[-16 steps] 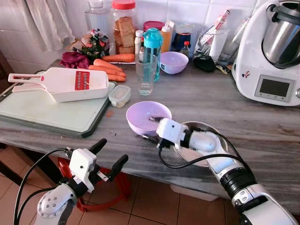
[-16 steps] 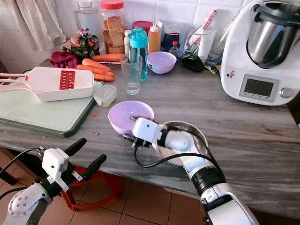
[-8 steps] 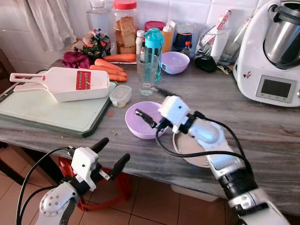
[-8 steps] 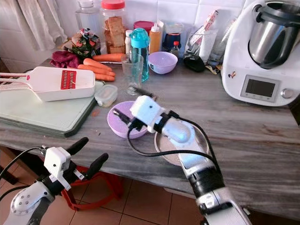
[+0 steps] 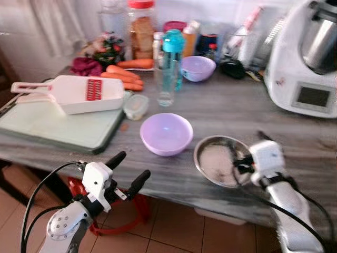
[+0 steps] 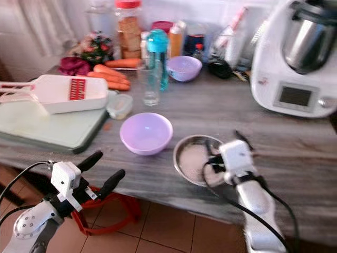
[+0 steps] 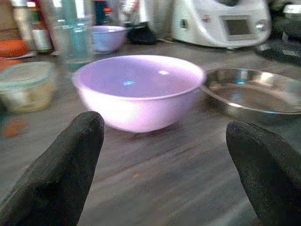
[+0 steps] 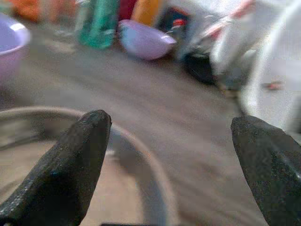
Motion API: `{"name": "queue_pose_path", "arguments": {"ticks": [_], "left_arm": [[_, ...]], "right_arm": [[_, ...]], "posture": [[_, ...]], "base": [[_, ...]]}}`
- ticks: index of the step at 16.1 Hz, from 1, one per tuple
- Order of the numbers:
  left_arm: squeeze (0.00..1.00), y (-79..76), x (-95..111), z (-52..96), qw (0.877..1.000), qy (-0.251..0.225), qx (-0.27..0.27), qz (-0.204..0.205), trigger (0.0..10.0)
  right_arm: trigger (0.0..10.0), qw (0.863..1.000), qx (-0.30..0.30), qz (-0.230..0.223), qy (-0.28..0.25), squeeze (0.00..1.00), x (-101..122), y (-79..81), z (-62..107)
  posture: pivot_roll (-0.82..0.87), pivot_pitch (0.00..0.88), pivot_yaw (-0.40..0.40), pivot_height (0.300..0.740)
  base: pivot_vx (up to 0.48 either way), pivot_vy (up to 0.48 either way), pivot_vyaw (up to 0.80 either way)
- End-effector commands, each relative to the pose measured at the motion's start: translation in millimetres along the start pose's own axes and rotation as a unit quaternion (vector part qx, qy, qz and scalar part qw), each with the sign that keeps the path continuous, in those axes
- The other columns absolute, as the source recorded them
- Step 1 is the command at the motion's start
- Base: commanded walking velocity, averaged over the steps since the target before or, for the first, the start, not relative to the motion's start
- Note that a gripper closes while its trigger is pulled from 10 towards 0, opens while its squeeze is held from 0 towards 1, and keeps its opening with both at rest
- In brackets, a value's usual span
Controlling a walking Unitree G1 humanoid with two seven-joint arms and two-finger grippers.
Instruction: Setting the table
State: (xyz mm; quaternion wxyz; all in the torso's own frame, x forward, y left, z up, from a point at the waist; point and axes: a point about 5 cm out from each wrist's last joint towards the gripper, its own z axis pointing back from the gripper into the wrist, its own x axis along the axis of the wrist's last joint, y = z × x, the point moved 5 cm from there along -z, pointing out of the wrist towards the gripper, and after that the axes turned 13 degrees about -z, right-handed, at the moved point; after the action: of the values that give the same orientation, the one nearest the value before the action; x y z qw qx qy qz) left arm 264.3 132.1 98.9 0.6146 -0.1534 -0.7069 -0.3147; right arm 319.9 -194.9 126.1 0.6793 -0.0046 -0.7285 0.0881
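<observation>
Kitchen counter seen from above, both grippers empty, lilac bowl set down beside a steel plate

Nearest, below the counter's front edge: left gripper (image 5: 128, 169), fingers spread wide, holding nothing, aimed at the lilac bowl (image 5: 166, 133). At the front right: right gripper (image 6: 221, 149), fingers (image 8: 77, 162) wide apart and empty, poised at the right rim of the steel plate (image 5: 218, 160). Bowl upright on the grey wooden counter (image 5: 237, 113), just left of the plate, directly ahead of the left gripper and nearer to it than to the right. Since a second ago: bowl released by the right gripper, arm pulled back rightward across the plate. Farther back: white mandoline slicer (image 5: 73, 94) on a pale cutting board (image 5: 47, 126), drinking glass (image 5: 164, 84), teal bottle (image 5: 171, 55), second lilac bowl (image 5: 198, 68), carrots (image 5: 122, 74), white food processor (image 5: 308, 58)
</observation>
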Motion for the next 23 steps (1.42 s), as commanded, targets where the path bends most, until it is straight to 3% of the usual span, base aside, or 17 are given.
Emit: {"name": "queue_pose_path", "arguments": {"ticks": [1, 5, 11, 15, 16, 17, 18, 21, 23], "left_arm": [[0.00, -0.9, 4, -2.2, 1.000, -0.006, -0.012, -0.001, 10.0], [0.00, -3.0, 5, -4.8, 1.000, -0.003, -0.031, 0.000, 10.0], [0.00, -7.1, 0, -5.1, 0.999, 0.004, -0.032, 0.011, 10.0], [0.00, -10.4, -4, -4.6, 0.999, 0.008, -0.033, 0.015, 10.0], [0.00, -10.9, -5, -4.8, 0.999, 0.009, -0.034, 0.015, 10.0], [0.00, -11.4, -6, -5.0, 0.999, 0.010, -0.034, 0.014, 10.0], [0.00, -11.7, -6, -5.0, 0.999, 0.011, -0.033, 0.013, 10.0], [0.00, -12.9, -6, -3.9, 0.999, 0.010, -0.029, 0.015, 10.0], [0.00, -13.2, -5, -2.6, 0.999, 0.011, -0.028, 0.014, 10.0]], "right_arm": [[10.0, 1.000, -0.015, -0.005, -0.012, 1.00, 9, -3.5, 0.9], [10.0, 0.999, -0.007, -0.038, 0.031, 1.00, 3, 5.7, 7.6], [10.0, 0.990, 0.080, -0.066, 0.098, 1.00, -7, 26.6, 5.6], [10.0, 0.978, 0.142, -0.086, 0.129, 1.00, -10, 41.2, -5.2], [10.0, 0.976, 0.154, -0.083, 0.133, 0.90, -10, 44.7, -8.3], [10.0, 0.974, 0.166, -0.075, 0.137, 0.73, -10, 47.2, -11.6], [10.0, 0.971, 0.172, -0.066, 0.152, 0.45, -13, 46.7, -15.7], [10.0, 0.967, 0.160, -0.049, 0.190, 0.17, -23, 35.7, -19.7], [10.0, 0.965, 0.156, -0.053, 0.204, 0.13, -26, 33.6, -19.9]], "posture": [[0.03, 0.034, 0.012, 0.740], [0.02, 0.036, 0.022, 0.740], [0.02, 0.040, 0.013, 0.740], [0.03, 0.042, 0.010, 0.740], [0.03, 0.042, 0.008, 0.740], [0.03, 0.041, 0.007, 0.740], [0.04, 0.041, 0.001, 0.740], [0.06, 0.041, -0.008, 0.740], [0.06, 0.043, -0.011, 0.740]], "base": [[0.000, 0.000, 0.00], [0.000, 0.000, 0.00], [0.000, 0.000, 0.00], [0.000, 0.000, 0.00], [0.000, 0.000, 0.00], [0.000, 0.000, 0.00], [0.000, 0.000, 0.00], [0.000, 0.000, 0.00], [0.000, 0.000, 0.00]]}}
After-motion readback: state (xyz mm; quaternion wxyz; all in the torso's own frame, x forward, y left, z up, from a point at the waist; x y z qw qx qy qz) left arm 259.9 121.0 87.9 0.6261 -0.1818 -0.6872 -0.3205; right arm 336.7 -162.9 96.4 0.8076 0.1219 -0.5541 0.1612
